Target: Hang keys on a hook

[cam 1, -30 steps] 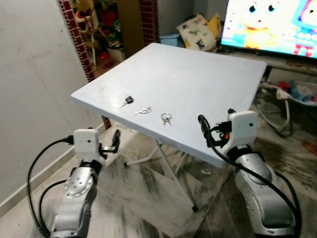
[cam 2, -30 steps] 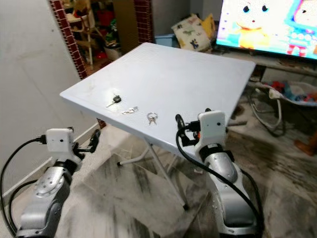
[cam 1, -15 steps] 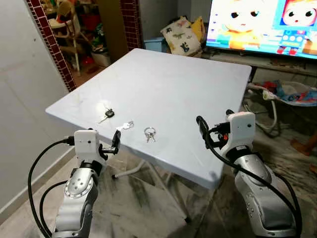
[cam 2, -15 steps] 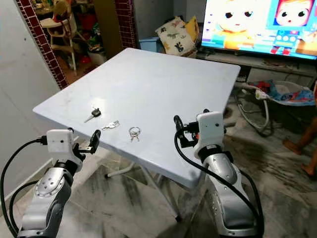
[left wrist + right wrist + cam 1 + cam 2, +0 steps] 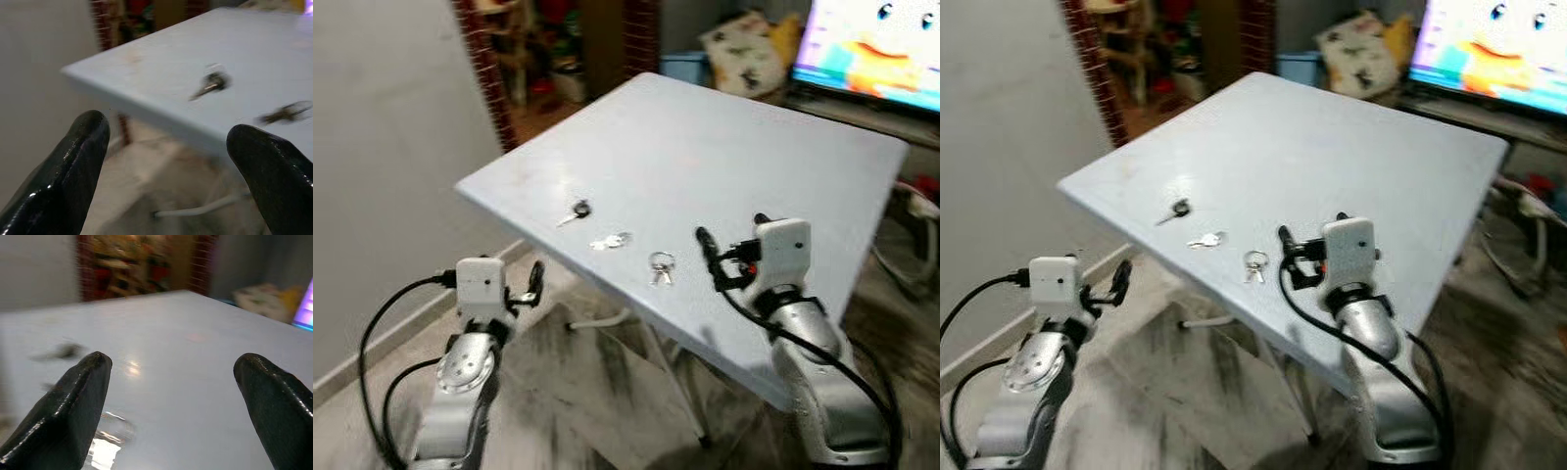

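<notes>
Three sets of keys lie near the near-left edge of the pale blue square table [image 5: 724,157]: black-headed key [image 5: 576,211], small silver key [image 5: 611,240], silver key ring [image 5: 661,267]. Right gripper [image 5: 705,257] over the table just right of the ring, fingers apart, empty. Left gripper [image 5: 534,282] below the table edge, fingers apart, empty.

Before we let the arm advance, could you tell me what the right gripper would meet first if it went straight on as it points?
Probably nothing on the table: the right gripper, open, hovers well above the table, aimed leftward across it. Blur leaves its line unsure, but it should pass over the keys.
</notes>
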